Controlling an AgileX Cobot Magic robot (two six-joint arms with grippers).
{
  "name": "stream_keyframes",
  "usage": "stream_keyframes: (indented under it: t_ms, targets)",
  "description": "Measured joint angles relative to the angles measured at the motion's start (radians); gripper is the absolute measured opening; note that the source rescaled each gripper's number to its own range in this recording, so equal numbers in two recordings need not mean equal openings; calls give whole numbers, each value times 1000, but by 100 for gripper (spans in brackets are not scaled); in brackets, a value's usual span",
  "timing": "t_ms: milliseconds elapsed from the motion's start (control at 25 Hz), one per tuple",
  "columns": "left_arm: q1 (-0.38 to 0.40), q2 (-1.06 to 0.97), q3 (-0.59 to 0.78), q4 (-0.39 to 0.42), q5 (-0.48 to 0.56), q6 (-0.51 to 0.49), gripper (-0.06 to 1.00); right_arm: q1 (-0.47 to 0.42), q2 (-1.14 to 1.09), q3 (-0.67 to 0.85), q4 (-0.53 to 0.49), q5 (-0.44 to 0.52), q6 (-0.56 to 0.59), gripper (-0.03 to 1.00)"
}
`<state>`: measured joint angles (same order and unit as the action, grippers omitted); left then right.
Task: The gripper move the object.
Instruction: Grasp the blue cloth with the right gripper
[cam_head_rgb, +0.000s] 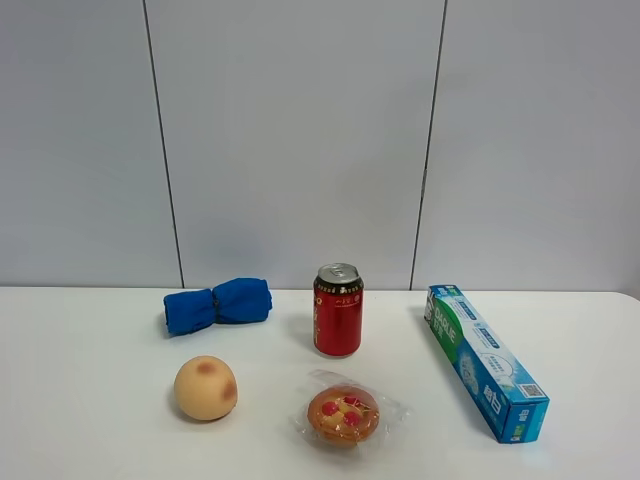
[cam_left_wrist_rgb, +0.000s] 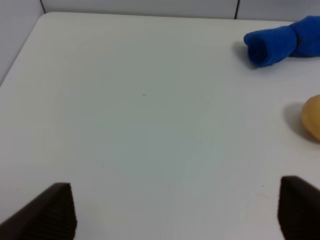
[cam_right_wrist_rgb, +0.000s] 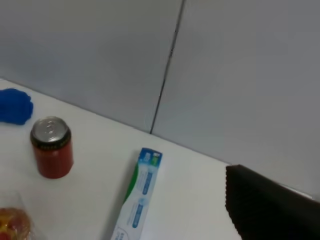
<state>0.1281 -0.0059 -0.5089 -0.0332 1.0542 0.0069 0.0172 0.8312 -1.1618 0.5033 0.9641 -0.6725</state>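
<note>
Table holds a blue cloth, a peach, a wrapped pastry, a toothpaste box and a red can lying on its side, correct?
No: the red can stands upright, as the exterior high view shows. The blue cloth, peach, wrapped pastry and toothpaste box are there.

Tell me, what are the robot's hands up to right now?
Left gripper open, empty. Right gripper half seen, open, empty. Can, cloth, peach, pastry, box untouched; nothing blocking.
</note>
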Motion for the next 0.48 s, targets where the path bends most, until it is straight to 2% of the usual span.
stream_keyframes:
  t_ms: [80,200,400,480]
  targets:
    - [0,0,0,0,0,0,100,73,94,-51,-20,-19,-3,100]
    - [0,0,0,0,0,0,100,260,240,-143,-118,-74,46,100]
    - [0,0,0,0,0,0,100,537,506,-360,-411,-101,250,100]
    - [0,0,0,0,0,0,100,612,621,-478,-525,-90,315,100]
